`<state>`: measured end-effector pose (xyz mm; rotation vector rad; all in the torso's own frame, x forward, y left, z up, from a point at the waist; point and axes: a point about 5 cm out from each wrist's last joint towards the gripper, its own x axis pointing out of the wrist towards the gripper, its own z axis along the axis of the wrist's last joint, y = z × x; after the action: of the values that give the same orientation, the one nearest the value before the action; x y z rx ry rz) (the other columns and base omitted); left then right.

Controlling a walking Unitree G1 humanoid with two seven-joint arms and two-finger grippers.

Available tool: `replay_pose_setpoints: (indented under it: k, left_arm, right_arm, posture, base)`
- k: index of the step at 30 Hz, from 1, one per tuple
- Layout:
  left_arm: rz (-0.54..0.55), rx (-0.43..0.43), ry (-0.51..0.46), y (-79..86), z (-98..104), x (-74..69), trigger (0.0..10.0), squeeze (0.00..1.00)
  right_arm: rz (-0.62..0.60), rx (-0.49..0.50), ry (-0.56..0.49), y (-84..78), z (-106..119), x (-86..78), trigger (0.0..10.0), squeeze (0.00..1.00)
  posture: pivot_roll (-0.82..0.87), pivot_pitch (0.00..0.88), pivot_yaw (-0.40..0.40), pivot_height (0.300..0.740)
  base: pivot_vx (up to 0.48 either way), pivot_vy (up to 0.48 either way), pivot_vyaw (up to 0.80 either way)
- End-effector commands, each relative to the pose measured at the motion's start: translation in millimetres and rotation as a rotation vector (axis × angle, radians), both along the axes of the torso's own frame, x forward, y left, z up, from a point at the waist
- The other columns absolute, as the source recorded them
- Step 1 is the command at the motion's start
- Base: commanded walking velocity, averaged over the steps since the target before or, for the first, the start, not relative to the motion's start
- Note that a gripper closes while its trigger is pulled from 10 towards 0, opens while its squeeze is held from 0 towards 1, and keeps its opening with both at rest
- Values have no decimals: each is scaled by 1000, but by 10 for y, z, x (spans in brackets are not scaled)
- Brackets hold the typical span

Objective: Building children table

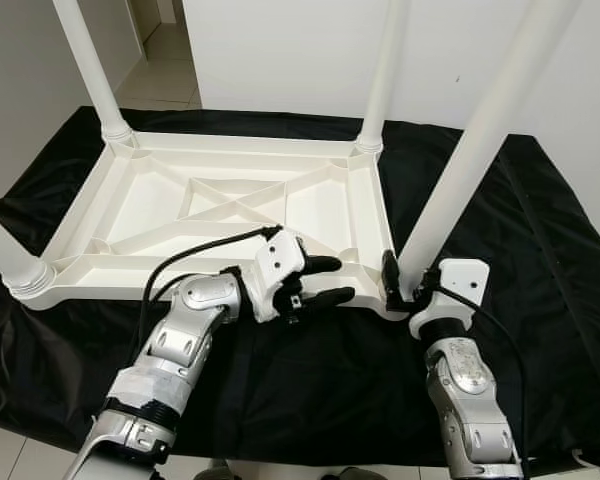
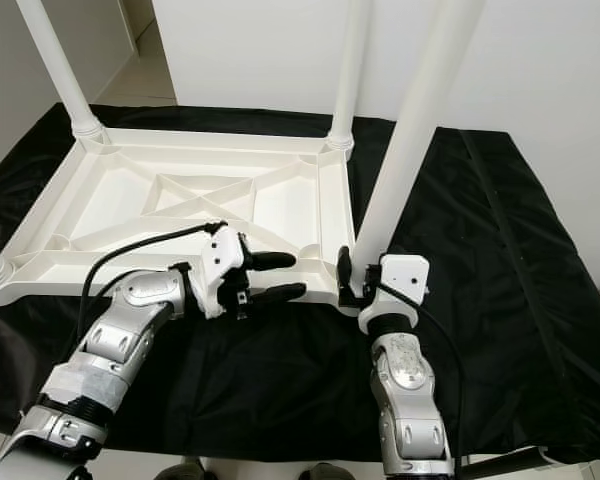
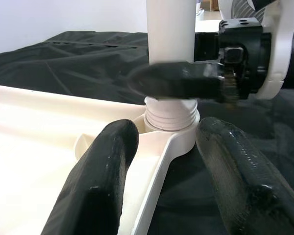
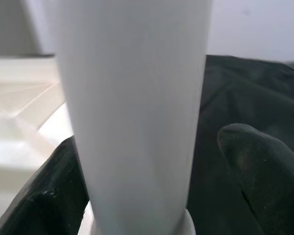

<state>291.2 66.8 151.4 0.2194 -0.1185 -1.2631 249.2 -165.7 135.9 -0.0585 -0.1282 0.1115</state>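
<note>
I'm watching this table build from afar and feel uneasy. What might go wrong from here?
The near right leg leans, with thread still showing at its socket; it may be cross-threaded or tip over. The right gripper stands open around it near the base, not gripping it. The left gripper, jaws open, merely straddles the tabletop rim, so the top could shift.

Upturned tabletop (image 1: 220, 205) lies on cloth (image 1: 310, 370), legs at its corners; left gripper (image 1: 330, 280) over its near edge, right gripper (image 1: 405, 290) around near-right leg (image 1: 470, 150) just beside it.
</note>
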Motion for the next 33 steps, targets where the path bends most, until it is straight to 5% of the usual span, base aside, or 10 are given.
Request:
replay_pose_setpoints:
  k: [1, 5, 10, 17, 18, 20, 22, 33]
  left_arm:
    - [80, -33, 10, 52, 1, 22, 10000, 0]
    - [73, -35, 16, 53, -1, 19, 10000, 0]
    - [40, -31, 14, 38, -7, 8, 10000, 0]
    - [19, -27, 16, 36, -19, -27, 10000, 0]
    - [17, -26, 15, 33, -17, -31, 10000, 0]
    - [16, -26, 15, 31, -16, -34, 10000, 0]
    - [11, -26, 18, 28, -16, -40, 10000, 0]
    - [-1, -28, 28, 15, -40, -70, 10000, 0]
  right_arm:
    - [141, -47, 41, -66, -70, -19, 10000, 0]
    - [167, -55, 49, -77, -81, -13, 10000, 0]
    - [341, -131, 73, -67, -67, 160, 10000, 0]
    - [414, -178, 92, -75, -91, 334, 10000, 0]
    - [424, -176, 97, -73, -100, 347, 4196, 0]
    - [433, -173, 101, -73, -107, 355, 4196, 0]
    - [443, -158, 108, -68, -120, 353, 0, 0]
    - [434, -117, 116, -77, -183, 282, 0, 0]
  posture:
    - [-38, 14, 4, 740]
    - [-38, 14, 4, 740]
    - [-33, 7, 6, 740]
    - [-23, 2, 1, 740]
    - [-20, 1, 0, 740]
    - [-20, 1, 0, 740]
    - [-19, 1, -4, 740]
    - [-21, 0, -7, 740]
  base:
    - [0, 0, 0]
    - [0, 0, 0]
    - [0, 0, 0]
    - [0, 0, 0]
    - [0, 0, 0]
    - [0, 0, 0]
    - [0, 0, 0]
    - [0, 0, 0]
